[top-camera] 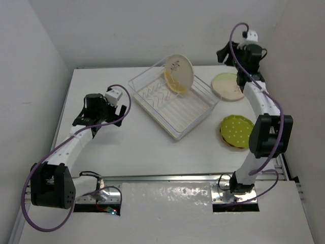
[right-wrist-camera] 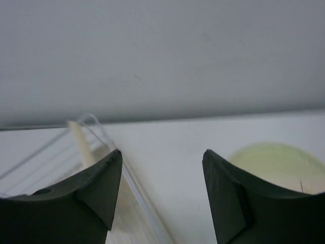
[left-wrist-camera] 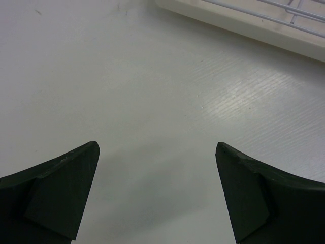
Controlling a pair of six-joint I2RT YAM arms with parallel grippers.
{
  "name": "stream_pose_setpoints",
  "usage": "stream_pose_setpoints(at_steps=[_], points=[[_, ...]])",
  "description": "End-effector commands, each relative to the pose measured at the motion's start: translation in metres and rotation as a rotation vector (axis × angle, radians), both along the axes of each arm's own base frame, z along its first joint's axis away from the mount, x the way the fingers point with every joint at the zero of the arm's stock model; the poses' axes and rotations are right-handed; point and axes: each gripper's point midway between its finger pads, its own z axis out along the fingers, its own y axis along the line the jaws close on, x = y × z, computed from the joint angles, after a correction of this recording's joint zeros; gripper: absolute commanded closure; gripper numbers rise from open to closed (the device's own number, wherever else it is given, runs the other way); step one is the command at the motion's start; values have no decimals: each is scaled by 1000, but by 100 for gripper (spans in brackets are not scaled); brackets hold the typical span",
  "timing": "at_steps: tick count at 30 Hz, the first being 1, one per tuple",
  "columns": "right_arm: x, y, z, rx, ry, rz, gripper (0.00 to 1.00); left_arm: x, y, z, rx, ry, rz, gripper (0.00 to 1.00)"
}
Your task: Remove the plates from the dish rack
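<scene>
right wrist view: with jaws spread on right gripper (right-wrist-camera: 162,155) and left gripper (left-wrist-camera: 156,147), centre the right squarely over the rim of the upright plate (top-camera: 179,70).

Robotics lab test cell. White desk (top-camera: 132,147) boxed by bare white wall panels (top-camera: 101,30) on three sides. Left arm (top-camera: 76,142) and right arm (top-camera: 264,109) bolted to metal rail (top-camera: 167,178) at near edge. Purple cables (top-camera: 231,40) loop loose over arms; small circuit board (top-camera: 109,209) with lit LEDs exposed beside left base.
</scene>
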Motion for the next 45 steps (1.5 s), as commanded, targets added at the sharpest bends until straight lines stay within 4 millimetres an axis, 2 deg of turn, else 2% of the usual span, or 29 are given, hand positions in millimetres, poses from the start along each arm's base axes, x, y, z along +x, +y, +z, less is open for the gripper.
stream_pose_setpoints(at_steps=[1,2,3,4,5,7,9,13,16,18,19,20,21,23,26,27,28,32,36,37,38,39,40,41,42,43,45], points=[[4,89,48,-146,-109,503,36,14,-1,21,-27,-79,4,3],[4,135,74,-237,-145,602,35,15,-2,22,-30,-88,3,3],[0,144,19,-324,32,679,31,15,-2,23,-31,-89,1,3],[-3,157,12,-327,69,724,30,16,-2,24,-31,-95,3,3],[-2,165,18,-313,76,747,29,16,-1,25,-28,-96,4,3],[8,170,4,-207,127,711,29,15,-1,25,-22,-96,2,3],[16,171,0,-169,121,666,29,14,0,24,-15,-93,1,3],[25,173,-20,-206,130,625,29,14,-2,24,-21,-92,-4,3],[24,178,-47,-201,185,639,31,15,-3,26,-28,-100,-5,3],[18,184,-69,-184,229,670,46,15,-2,26,-26,-100,-1,3],[16,185,-72,-182,235,673,46,15,-2,26,-27,-98,0,3],[15,187,-75,-184,242,676,56,15,-2,27,-25,-99,0,3],[14,187,-79,-192,247,680,60,15,-2,26,-24,-96,-2,3],[15,189,-81,-196,249,674,71,14,-2,27,-23,-94,-1,3],[19,186,-83,-200,243,643,81,14,-1,27,-20,-95,-1,3],[20,184,-81,-205,239,634,93,15,-1,28,-19,-99,-2,3],[22,185,-77,-208,224,631,99,15,-1,28,-19,-99,-2,3],[24,186,-55,-207,157,625,100,15,-1,27,-21,-98,-2,3],[25,185,-11,-168,40,577,100,15,-1,27,-19,-100,0,3],[27,183,16,-160,-28,545,100,15,-1,28,-19,-103,-2,3],[27,182,30,-117,-59,512,100,15,-1,28,-19,-102,-2,3],[26,180,35,-99,-74,494,100,15,-1,27,-18,-102,-1,3],[24,177,65,-92,-157,469,100,15,-1,28,-18,-106,-1,3],[22,177,78,-62,-192,455,100,15,-1,28,-20,-106,-1,3],[19,177,79,-42,-205,451,100,14,-1,26,-19,-105,-2,3],[14,175,107,-21,-283,437,100,14,-1,27,-21,-107,-1,3],[9,175,128,-1,-351,433,100,14,-1,26,-20,-105,0,3]])
